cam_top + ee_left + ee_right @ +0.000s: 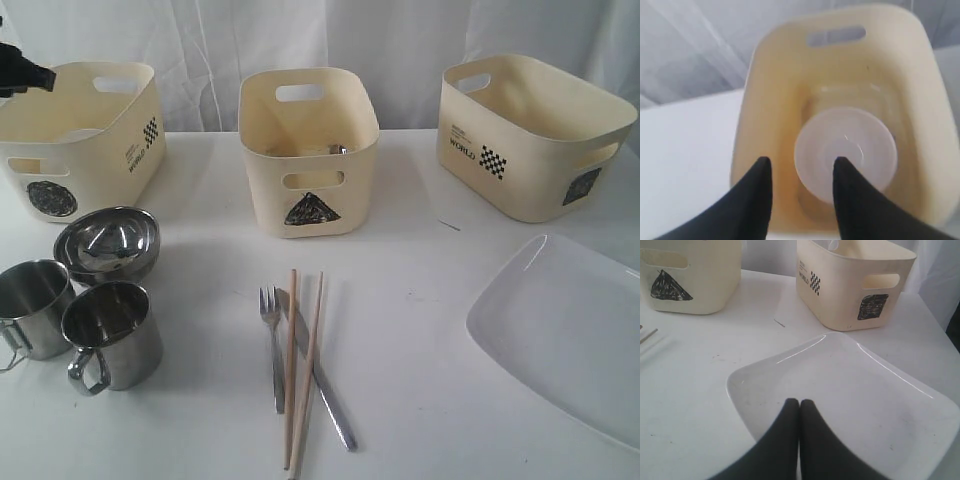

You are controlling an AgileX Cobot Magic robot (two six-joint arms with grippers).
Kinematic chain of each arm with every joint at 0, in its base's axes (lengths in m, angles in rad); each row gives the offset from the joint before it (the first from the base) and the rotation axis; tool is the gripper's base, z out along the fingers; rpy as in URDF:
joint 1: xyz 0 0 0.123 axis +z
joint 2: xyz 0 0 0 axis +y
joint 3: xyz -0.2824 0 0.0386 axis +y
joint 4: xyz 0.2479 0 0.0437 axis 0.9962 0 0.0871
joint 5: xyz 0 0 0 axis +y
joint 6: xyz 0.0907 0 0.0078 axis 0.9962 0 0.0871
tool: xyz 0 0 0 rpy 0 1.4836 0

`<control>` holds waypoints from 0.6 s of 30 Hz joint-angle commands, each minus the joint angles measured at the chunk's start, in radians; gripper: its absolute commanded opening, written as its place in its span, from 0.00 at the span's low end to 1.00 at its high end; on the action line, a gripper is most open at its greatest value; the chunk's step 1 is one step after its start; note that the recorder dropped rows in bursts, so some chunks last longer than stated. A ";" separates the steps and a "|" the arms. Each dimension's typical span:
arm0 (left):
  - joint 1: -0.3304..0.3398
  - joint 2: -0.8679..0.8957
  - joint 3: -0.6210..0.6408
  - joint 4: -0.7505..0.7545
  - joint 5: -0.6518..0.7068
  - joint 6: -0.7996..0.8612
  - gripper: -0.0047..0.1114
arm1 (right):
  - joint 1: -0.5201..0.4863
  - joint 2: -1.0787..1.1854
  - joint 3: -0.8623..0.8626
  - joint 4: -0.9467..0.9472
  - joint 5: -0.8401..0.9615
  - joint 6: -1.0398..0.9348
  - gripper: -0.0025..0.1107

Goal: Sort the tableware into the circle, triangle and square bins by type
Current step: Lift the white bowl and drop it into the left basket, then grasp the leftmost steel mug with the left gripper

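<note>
My left gripper [802, 162] hangs open over the circle bin [765, 100], nothing between its fingers. A white bowl [846, 150] lies on that bin's floor below. In the exterior view only the gripper's black tip [28, 75] shows, at the circle bin's [80, 140] far left rim. My right gripper [799, 402] is shut and empty above the large white plate [850, 400]. Stacked steel bowls [107, 240] and two steel mugs [35, 305] [112, 332] stand front left. The fork [272, 345], knife [322, 380] and two chopsticks [292, 365] lie in the middle.
The triangle bin [308, 150] stands at the back centre with a glint of metal inside. The square bin [535, 130] stands at the back right, just behind the white plate [565, 330]. A white curtain closes off the back.
</note>
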State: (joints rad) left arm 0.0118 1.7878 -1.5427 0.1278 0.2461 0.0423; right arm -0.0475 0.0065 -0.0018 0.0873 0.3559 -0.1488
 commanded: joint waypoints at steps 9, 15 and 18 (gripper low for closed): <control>-0.005 -0.122 0.056 -0.015 0.850 0.046 0.28 | 0.000 -0.007 0.002 -0.006 -0.005 -0.004 0.02; -0.005 -0.122 0.186 -0.026 0.814 0.071 0.62 | 0.000 -0.007 0.002 -0.006 -0.005 -0.004 0.02; -0.005 -0.122 0.266 -0.051 0.680 0.088 0.66 | 0.000 -0.007 0.002 -0.006 -0.005 -0.004 0.02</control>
State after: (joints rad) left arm 0.0118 1.6717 -1.3411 0.1112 1.0162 0.1115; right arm -0.0475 0.0065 -0.0018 0.0873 0.3559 -0.1488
